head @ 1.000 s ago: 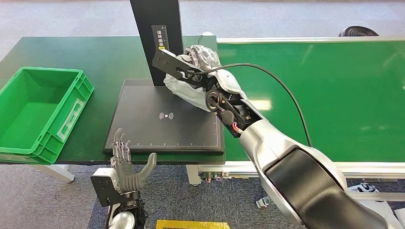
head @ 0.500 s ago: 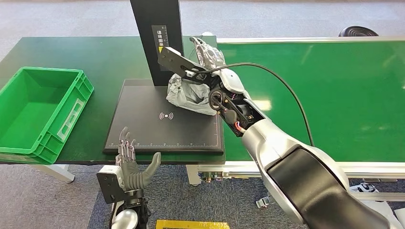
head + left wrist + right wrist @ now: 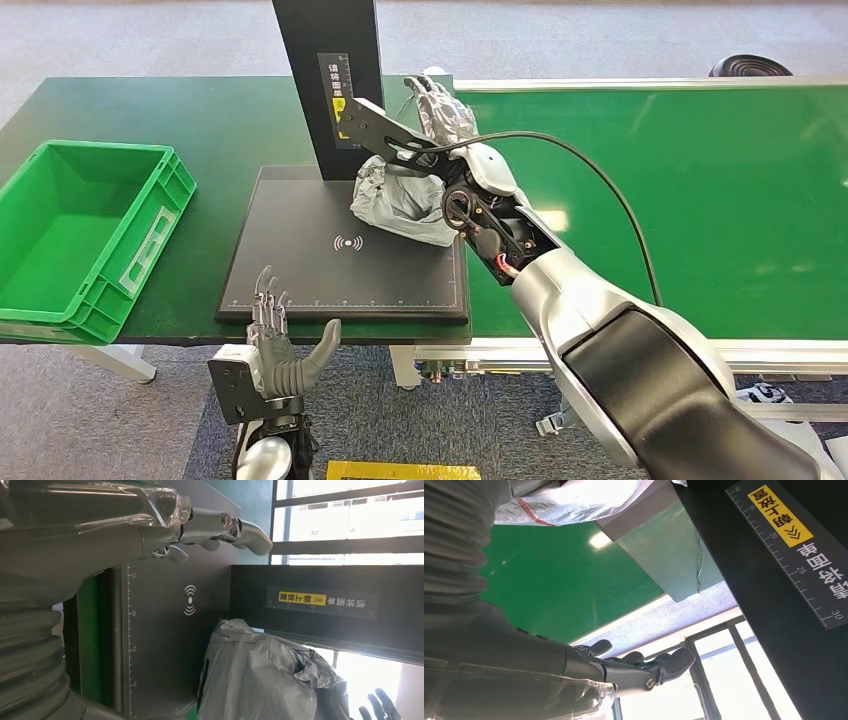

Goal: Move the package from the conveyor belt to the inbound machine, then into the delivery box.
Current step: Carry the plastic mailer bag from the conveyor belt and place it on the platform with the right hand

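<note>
On the far right part of the inbound machine's black plate [image 3: 330, 270], in the head view, lies the package [image 3: 398, 198], a crumpled grey plastic mailer bag resting against the foot of the black upright post [image 3: 328, 85]. The right hand [image 3: 438, 108] sits above and just behind it, fingers spread and holding nothing; whether it touches the bag I cannot tell. The left hand [image 3: 278, 345] is raised at the near edge of the green surface [image 3: 200, 120], fingers apart, empty. The delivery box [image 3: 75, 235], a green crate, stands at the far left, well apart from the package. The conveyor belt [image 3: 680, 190] stretches to the right.

From the left wrist view, the package [image 3: 260, 680] shows as a wrinkled, puffed grey film with folds and a dark seam, lying near the wireless symbol [image 3: 189, 600] on the plate. The left hand [image 3: 210, 527] is open.

From the right wrist view, the right hand [image 3: 634, 667] has its fingers extended with nothing between them, and a glossy edge of the package [image 3: 574, 500] shows beside the post.

The bag looks light, soft and slippery, likely to deform and slide. A bunched fold near its middle seems the best place to hold.
</note>
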Action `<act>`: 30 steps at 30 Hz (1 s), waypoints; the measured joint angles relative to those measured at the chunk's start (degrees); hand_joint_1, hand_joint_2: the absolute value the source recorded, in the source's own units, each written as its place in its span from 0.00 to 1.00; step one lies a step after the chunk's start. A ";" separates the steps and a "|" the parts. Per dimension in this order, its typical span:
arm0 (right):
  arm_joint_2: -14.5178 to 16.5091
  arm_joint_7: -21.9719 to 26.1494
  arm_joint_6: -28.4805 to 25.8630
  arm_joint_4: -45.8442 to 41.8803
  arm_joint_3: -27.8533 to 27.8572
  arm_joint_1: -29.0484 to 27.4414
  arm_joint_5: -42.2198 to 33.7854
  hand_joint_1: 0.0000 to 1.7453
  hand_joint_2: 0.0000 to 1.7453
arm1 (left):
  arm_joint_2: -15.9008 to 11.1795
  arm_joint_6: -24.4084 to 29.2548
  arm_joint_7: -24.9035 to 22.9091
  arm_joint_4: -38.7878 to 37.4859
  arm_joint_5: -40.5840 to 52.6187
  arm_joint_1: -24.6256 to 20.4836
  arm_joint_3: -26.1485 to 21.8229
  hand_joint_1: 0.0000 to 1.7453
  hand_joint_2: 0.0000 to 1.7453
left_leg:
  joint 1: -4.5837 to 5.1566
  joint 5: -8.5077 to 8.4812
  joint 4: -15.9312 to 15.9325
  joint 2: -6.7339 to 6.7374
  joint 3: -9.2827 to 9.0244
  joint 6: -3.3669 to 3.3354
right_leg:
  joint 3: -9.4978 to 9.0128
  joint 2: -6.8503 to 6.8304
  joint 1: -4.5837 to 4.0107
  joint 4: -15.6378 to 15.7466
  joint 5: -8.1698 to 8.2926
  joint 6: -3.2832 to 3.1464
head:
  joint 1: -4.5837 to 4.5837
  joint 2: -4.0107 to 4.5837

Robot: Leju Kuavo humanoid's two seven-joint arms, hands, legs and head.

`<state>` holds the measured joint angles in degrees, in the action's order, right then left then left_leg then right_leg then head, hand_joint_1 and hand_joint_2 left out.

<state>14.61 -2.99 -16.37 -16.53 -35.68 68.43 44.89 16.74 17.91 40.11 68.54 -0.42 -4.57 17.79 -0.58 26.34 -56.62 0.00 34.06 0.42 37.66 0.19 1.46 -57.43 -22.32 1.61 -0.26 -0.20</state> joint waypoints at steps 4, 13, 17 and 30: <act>-0.26 0.00 0.00 0.01 0.05 0.00 0.24 0.00 1.00 | 0.00 0.01 0.00 -0.25 -0.17 -0.12 0.08 0.00 1.00 | 0.00 0.00 0.00 0.00 0.00 0.00 | 0.00 0.00 0.00 0.00 0.00 0.00 | 0.01 0.00; -0.69 -0.12 0.72 0.01 0.09 0.06 1.27 0.00 1.00 | 0.01 -0.45 0.00 -1.02 -0.51 -0.60 0.38 0.00 1.00 | 0.00 0.00 0.00 0.00 0.00 0.00 | 0.00 0.00 0.00 0.00 0.00 0.00 | 0.00 0.00; -0.73 -0.79 11.33 0.13 -0.19 2.00 3.22 0.00 1.00 | 0.00 -1.19 0.00 -1.63 -1.00 -1.03 0.61 0.00 1.00 | 0.00 0.00 0.00 0.02 0.01 0.00 | 0.00 0.01 0.00 0.00 0.02 -0.02 | 0.00 0.00; -1.17 5.30 31.21 0.19 -7.35 18.17 14.09 0.00 1.00 | -0.09 -1.26 0.00 -0.57 -1.32 -0.88 -0.38 0.00 1.00 | 0.00 -0.06 0.00 0.00 0.06 0.02 | 0.00 0.00 0.00 -0.01 0.03 -0.03 | 0.02 0.00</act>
<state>13.44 2.30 14.84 -16.35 -43.03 86.59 58.98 16.66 16.65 40.11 67.97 -1.73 -5.44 17.41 -0.59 26.28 -56.62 0.00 34.12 0.45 37.66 0.19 1.46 -57.44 -22.30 1.59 -0.25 -0.20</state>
